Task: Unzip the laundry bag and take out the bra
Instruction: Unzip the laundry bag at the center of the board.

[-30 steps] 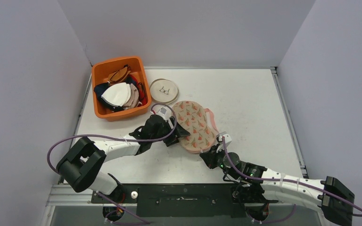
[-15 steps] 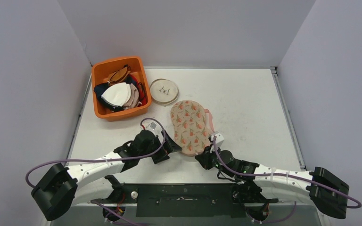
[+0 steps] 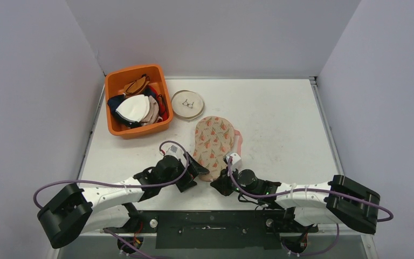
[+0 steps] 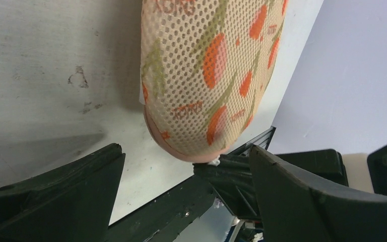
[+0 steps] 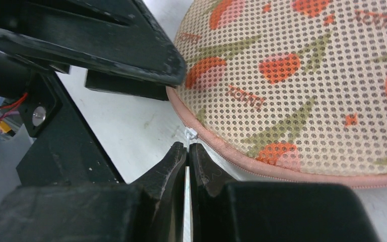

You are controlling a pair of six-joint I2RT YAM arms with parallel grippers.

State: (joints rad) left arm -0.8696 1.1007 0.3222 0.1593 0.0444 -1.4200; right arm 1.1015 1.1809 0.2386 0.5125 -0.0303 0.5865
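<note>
The laundry bag (image 3: 214, 143) is a peach mesh pouch with orange tulips and a pink zipper edge, lying mid-table. It shows in part of the left wrist view (image 4: 206, 75) and the right wrist view (image 5: 307, 75). My right gripper (image 3: 219, 185) (image 5: 188, 146) is at the bag's near end, shut on the small white zipper pull (image 5: 191, 134). My left gripper (image 3: 192, 175) (image 4: 186, 149) stands open just left of that end, with its fingers (image 4: 55, 191) wide apart and holding nothing. The bra is hidden from view.
An orange bin (image 3: 113, 86) with several garments sits at the back left. A round flat fabric pouch lies beside it. A pink strip (image 3: 239, 141) shows at the bag's right side. Grey walls close in the table.
My left gripper has let go of the bag, opened and drawn back toward the near edge. My right gripper has slid left along the bag's near end, and the bag has turned more upright.
</note>
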